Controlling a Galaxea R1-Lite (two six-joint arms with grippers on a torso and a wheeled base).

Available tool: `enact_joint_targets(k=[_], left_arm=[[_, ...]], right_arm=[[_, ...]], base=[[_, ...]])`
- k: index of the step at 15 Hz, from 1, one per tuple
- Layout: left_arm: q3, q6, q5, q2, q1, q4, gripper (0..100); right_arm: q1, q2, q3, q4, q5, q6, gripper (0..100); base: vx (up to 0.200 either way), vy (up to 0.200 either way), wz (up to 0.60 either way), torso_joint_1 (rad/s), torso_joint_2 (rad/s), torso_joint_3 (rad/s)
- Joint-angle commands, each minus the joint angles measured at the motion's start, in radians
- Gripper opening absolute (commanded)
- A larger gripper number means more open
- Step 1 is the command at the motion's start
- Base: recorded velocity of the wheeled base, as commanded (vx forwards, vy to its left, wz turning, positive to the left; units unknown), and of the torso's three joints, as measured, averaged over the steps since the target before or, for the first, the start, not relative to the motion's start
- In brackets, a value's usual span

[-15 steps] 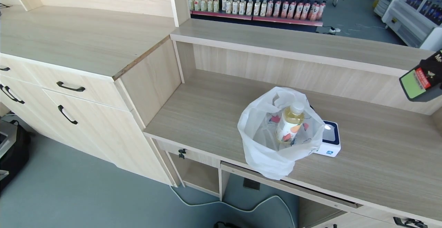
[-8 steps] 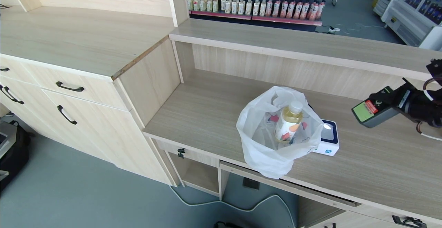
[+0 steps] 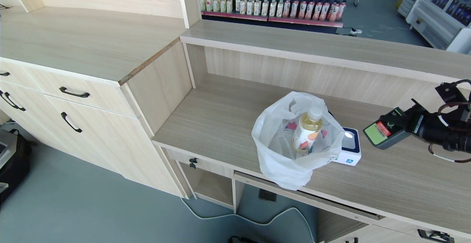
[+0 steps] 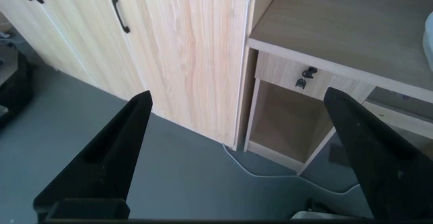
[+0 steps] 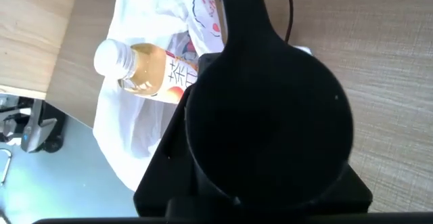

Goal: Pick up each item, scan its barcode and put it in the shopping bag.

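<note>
Dark carton with a green-and-red end label (image 3: 382,135) hangs near the white, blue-topped scanner (image 3: 352,150), clamped in my right gripper (image 3: 404,125). I worry the white plastic shopping bag (image 3: 287,165) slumped against the scanner could snag it or block the read. The carton's barcode I cannot find; the bag hides part of the scanner.

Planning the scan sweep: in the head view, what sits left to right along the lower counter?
shopping bag with a bottle standing in it → barcode scanner → dark box with a green end, held above the counter in the right gripper
</note>
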Motion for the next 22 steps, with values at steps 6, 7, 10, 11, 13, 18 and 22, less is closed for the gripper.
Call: enact_joint_targets(k=[6, 7, 10, 11, 13, 18, 22], left_arm=[[0.0, 0.0, -0.001, 0.0, 0.0, 0.0, 100], [0.0, 0.0, 0.001, 0.0, 0.0, 0.0, 100], [0.0, 0.0, 0.001, 0.0, 0.0, 0.0, 100], [0.0, 0.0, 0.001, 0.0, 0.0, 0.0, 100], [0.0, 0.0, -0.001, 0.0, 0.0, 0.0, 100], [0.0, 0.0, 0.001, 0.0, 0.0, 0.0, 100], [0.0, 0.0, 0.001, 0.0, 0.0, 0.0, 100]], right_arm=[[0.021, 0.07, 0.048, -0.145, -0.001, -0.036, 0], [0.027, 0.081, 0.046, -0.157, -0.001, -0.036, 0], [0.03, 0.101, 0.043, -0.186, -0.001, -0.03, 0], [0.03, 0.11, 0.042, -0.19, -0.001, -0.03, 0], [0.03, 0.121, 0.037, -0.19, -0.001, -0.033, 0], [0.041, 0.156, 0.034, -0.239, -0.001, -0.033, 0], [0.068, 0.182, 0.037, -0.288, -0.004, -0.035, 0]], base=[[0.0, 0.0, 0.0, 0.0, 0.0, 0.0], [0.0, 0.0, 0.0, 0.0, 0.0, 0.0], [0.0, 0.0, 0.0, 0.0, 0.0, 0.0], [0.0, 0.0, 0.0, 0.0, 0.0, 0.0], [0.0, 0.0, 0.0, 0.0, 0.0, 0.0], [0.0, 0.0, 0.0, 0.0, 0.0, 0.0], [0.0, 0.0, 0.0, 0.0, 0.0, 0.0]])
